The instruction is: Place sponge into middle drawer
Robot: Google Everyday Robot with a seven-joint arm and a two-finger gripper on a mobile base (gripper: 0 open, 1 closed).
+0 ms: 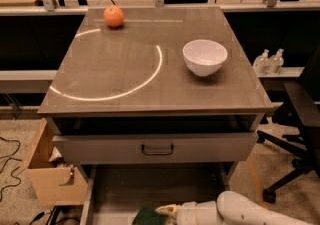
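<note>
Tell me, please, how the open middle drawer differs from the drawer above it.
The middle drawer is pulled out, floor exposed; the upper drawer shows only its grey front and handle. The sponge and the hand sit over the middle drawer, not the upper drawer. Both are grey.

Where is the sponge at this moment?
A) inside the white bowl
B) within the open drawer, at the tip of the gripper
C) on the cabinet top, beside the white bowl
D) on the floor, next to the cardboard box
B: the sponge shows within the walls of the open drawer, right against the gripper at the bottom edge of the view.
</note>
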